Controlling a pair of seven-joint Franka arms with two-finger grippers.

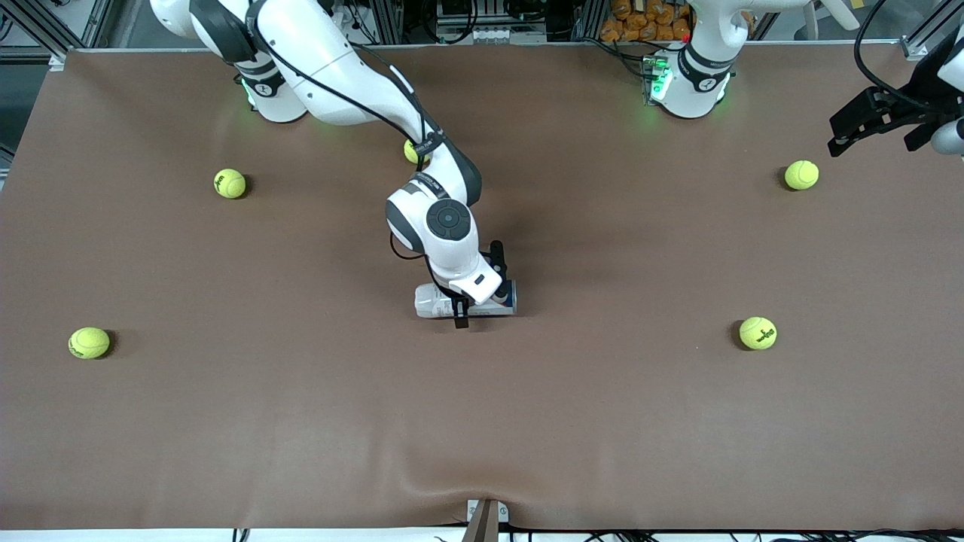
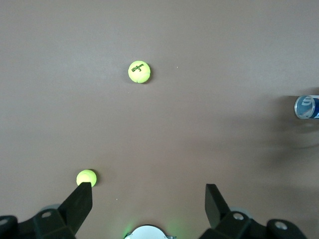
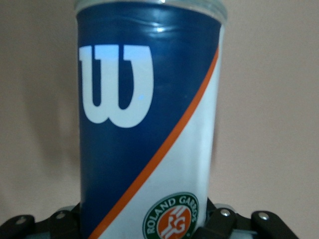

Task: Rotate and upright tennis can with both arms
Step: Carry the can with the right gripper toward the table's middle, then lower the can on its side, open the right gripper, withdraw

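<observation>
The tennis can (image 1: 431, 301) lies on its side in the middle of the brown table, its blue end toward the left arm's end. My right gripper (image 1: 476, 293) comes down from above and straddles the can's middle, covering most of it. In the right wrist view the can's (image 3: 149, 124) blue and white label with the white W fills the picture right at the gripper. My left gripper (image 1: 866, 124) hangs open and empty in the air over the table's edge at the left arm's end, waiting. The left wrist view shows that gripper (image 2: 148, 188) and the can's blue end (image 2: 306, 107) far off.
Several yellow-green tennis balls lie scattered on the table: one (image 1: 230, 183) and one (image 1: 89, 342) toward the right arm's end, one (image 1: 413, 150) half hidden under the right arm, one (image 1: 801, 175) and one (image 1: 758, 333) toward the left arm's end.
</observation>
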